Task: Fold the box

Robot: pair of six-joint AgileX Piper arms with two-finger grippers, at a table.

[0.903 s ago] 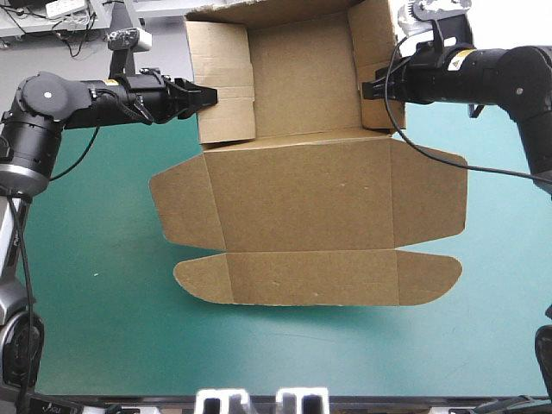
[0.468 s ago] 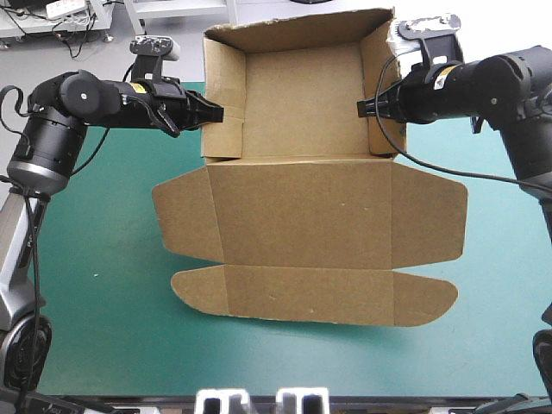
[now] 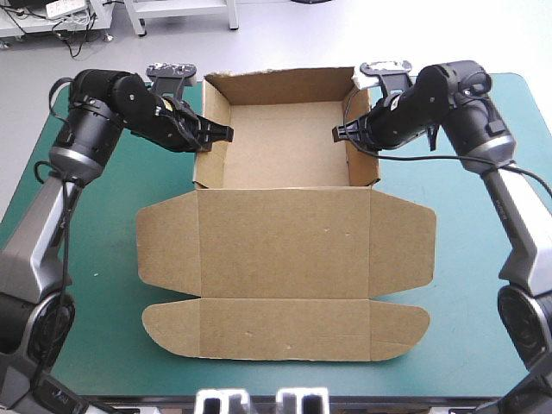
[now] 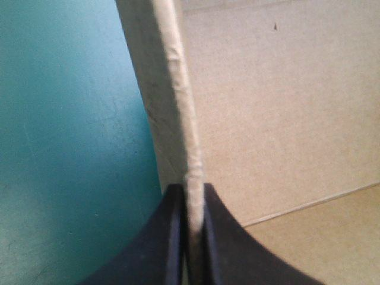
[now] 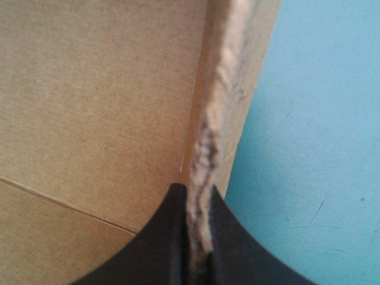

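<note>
The brown box [image 3: 285,233] is held above the teal-green cover with its far part raised into an open tray and its lid flat toward the near edge. My left gripper [image 3: 226,132] is shut on the top edge of the tray's left wall [image 4: 172,113], whose board runs between the black fingers [image 4: 172,237]. My right gripper [image 3: 338,134] is shut on the top edge of the right wall [image 5: 222,89] in the same way. The tray's floor [image 3: 285,142] and back wall [image 3: 280,86] show between the two grippers.
The lid panel [image 3: 285,244] has side flaps [image 3: 164,250] and a front flap [image 3: 285,329] with rounded ends, spread flat toward the table's near edge. Bare teal-green cover [image 3: 483,285] shows on both sides of the box.
Both arms have drawn the box toward the near edge and lowered it. The tray is still held above the table with its walls upright, both grippers still clamped on the side walls.
</note>
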